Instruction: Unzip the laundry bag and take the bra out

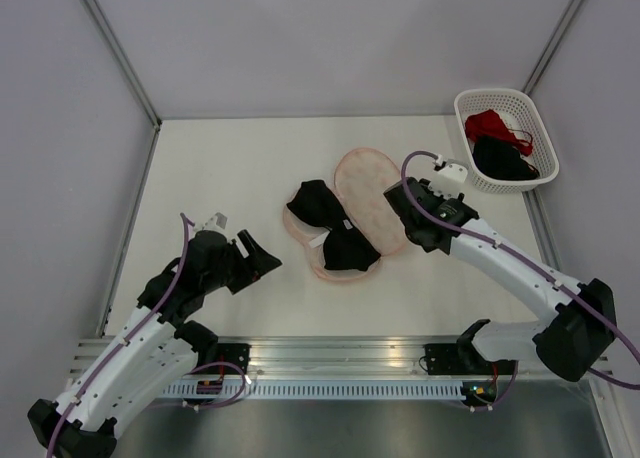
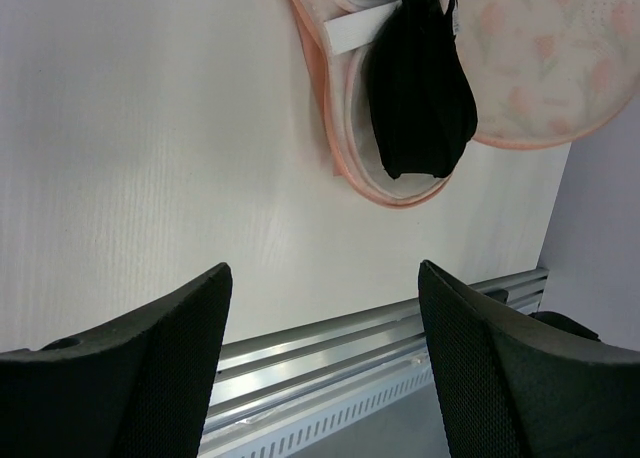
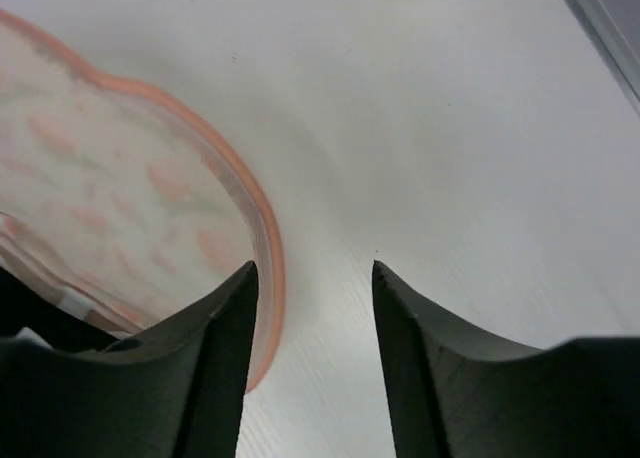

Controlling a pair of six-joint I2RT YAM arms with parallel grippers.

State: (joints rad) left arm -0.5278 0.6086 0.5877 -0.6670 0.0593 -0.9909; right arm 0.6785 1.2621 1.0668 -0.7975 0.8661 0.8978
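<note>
**Top external view.** I read the left end effector point(image 1: 264, 255) as spread apart, with nothing between its fingers, over bare counter point(image 1: 220, 158). The laundry bag point(image 1: 368, 193) lies ahead of it and apart from it, unzipped and folded open flat. The bra point(image 1: 320, 205) rests in the half of the bag nearer this end effector, spread across both cups. The right end effector point(image 1: 402, 221) sits just beside the bag's other half, the printed flap, and it is also spread and empty. Behind it and off to one side, well apart, a white basket point(image 1: 478, 100) holds a red garment point(image 1: 488, 125) and a black garment point(image 1: 500, 161).

**Left wrist view.** Both fingers point(image 2: 150, 363) stand wide apart and grip nothing. A metal rail point(image 2: 330, 348) at the counter's edge shows in the gap between them. Ahead, and offset toward one finger, one black cup of the bra lies in the pink-rimmed half of the bag. The printed flap lies just beyond it on the same side.

**Right wrist view.** The fingers point(image 3: 450, 378) stand apart with bare counter between them. The flap's orange rim passes behind one finger. I cannot tell whether that finger touches it.
</note>
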